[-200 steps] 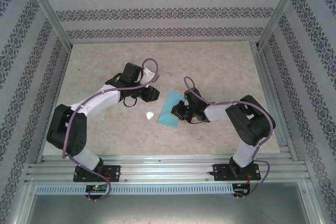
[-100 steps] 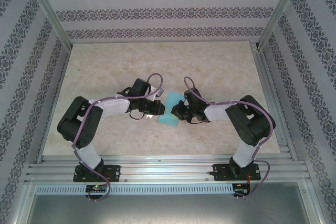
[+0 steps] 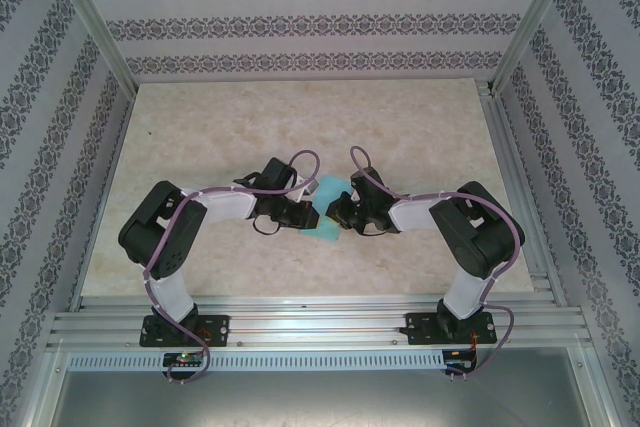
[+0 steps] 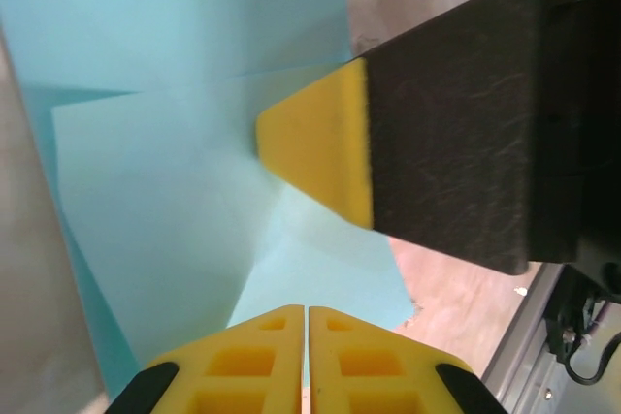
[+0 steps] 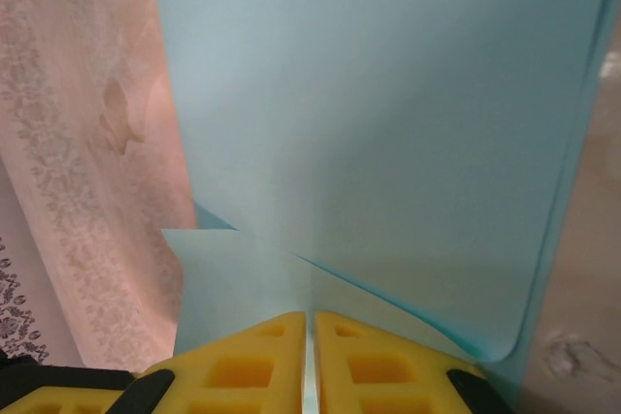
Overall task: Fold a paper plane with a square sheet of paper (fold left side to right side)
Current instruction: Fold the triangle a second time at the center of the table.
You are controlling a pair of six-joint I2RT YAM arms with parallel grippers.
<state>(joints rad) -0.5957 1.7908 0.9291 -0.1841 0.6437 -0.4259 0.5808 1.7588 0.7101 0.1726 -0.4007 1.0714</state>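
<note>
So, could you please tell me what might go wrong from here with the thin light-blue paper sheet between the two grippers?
The left gripper is shut and the right gripper slightly open at the thin light-blue paper sheet, from opposite sides; dragging across it could tear it. The sheet shows slanted creases, so the next fold may land crooked. The yellow fingertips sit close together and might collide.

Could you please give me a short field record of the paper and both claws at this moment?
paper: cyan paper sheet, partly folded, creases visible
place: middle of the table, between the two claws
left claw: shut on the sheet's left side
right claw: slightly open on the sheet's right side
plane shape: not yet formed
</note>
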